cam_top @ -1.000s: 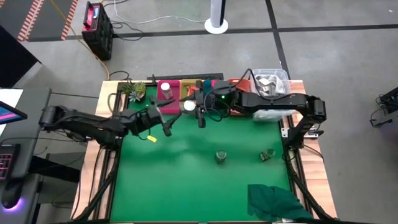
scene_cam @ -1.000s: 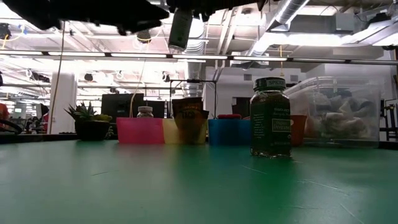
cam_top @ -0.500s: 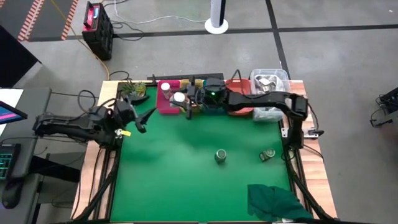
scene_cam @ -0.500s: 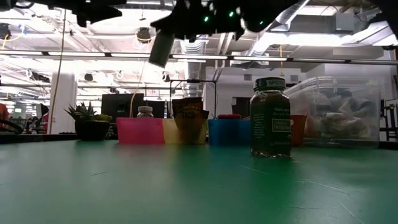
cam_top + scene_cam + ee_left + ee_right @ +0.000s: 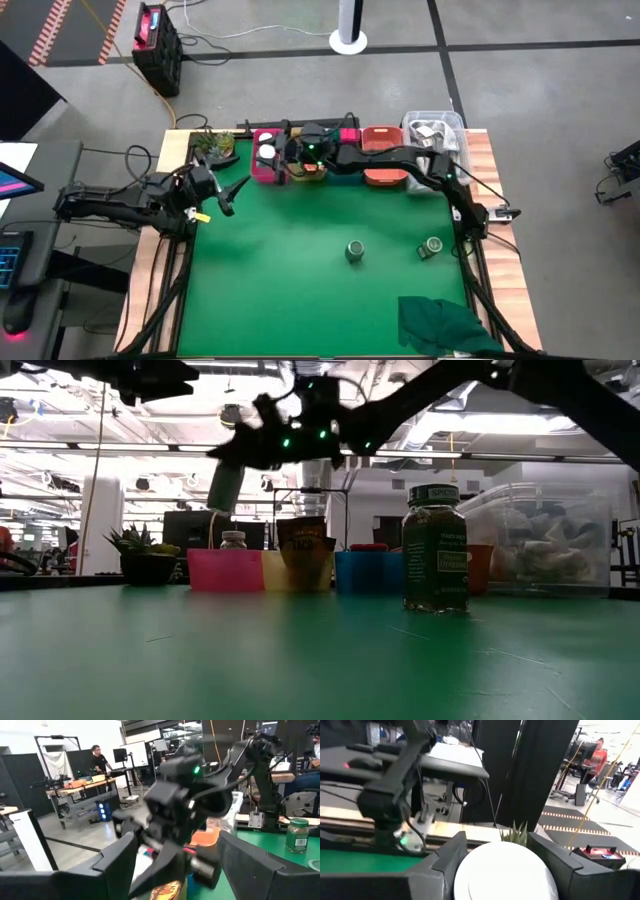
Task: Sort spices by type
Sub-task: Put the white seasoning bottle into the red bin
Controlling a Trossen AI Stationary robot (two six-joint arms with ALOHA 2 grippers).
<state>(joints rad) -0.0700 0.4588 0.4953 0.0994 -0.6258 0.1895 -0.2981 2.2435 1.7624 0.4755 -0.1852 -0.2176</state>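
Right gripper holds a white-capped jar over the pink bin at the table's far edge.

High view: the right gripper (image 5: pixel 272 160) reaches across to the pink rectangular bin (image 5: pixel 262 175), its fingers pinching a white-capped spice jar (image 5: pixel 267 155) above it; the left gripper (image 5: pixel 233 192) waits near the table's left edge, fingers spread and holding nothing. Two green-lidded round jars (image 5: pixel 355 250) (image 5: pixel 432 246) stand apart on the green mat (image 5: pixel 300 290). Low view: the held jar (image 5: pixel 225 487) hangs tilted above the pink bin (image 5: pixel 224 571), where another white-capped jar (image 5: pixel 233 540) sits; an orange-brown flat packet (image 5: pixel 303 543) stands in the yellow bin (image 5: pixel 278 572). Right wrist view: the jar's white cap (image 5: pixel 502 870) fills the gap between the dark fingers (image 5: pixel 445 857).
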